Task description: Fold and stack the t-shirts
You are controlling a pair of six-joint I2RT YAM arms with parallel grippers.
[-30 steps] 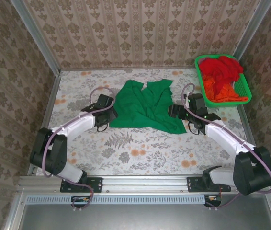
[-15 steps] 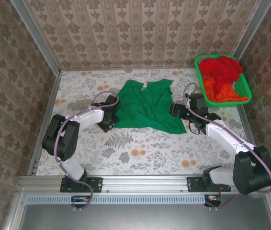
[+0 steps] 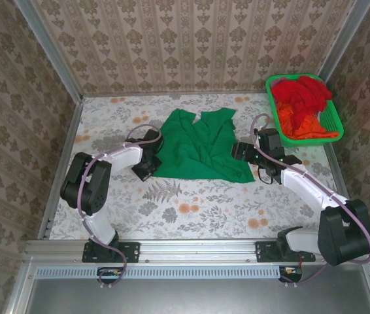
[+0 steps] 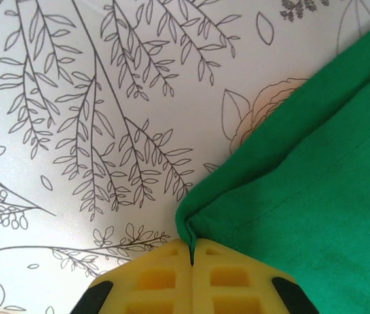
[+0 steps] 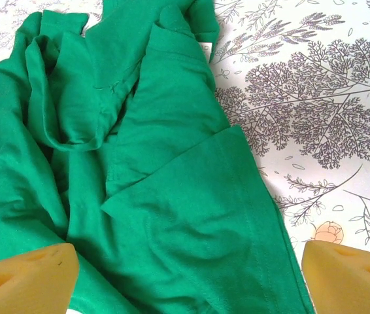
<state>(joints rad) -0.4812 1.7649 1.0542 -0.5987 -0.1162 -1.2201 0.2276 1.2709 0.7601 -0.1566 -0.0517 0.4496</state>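
Your left claw (image 4: 191,252) is clamping the eight-o'clock corner of the limp dark green cloth t-shirt (image 4: 302,183). Your right claw (image 5: 186,278) is hovering open at its three-o'clock edge.

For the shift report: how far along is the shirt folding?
Nothing looks folded or stacked yet. In hand: the green t-shirt lies crumpled on the table, left gripper shut on its corner, right gripper open above its other edge. Remaining: folding it, then the red and orange t-shirts in the basket.
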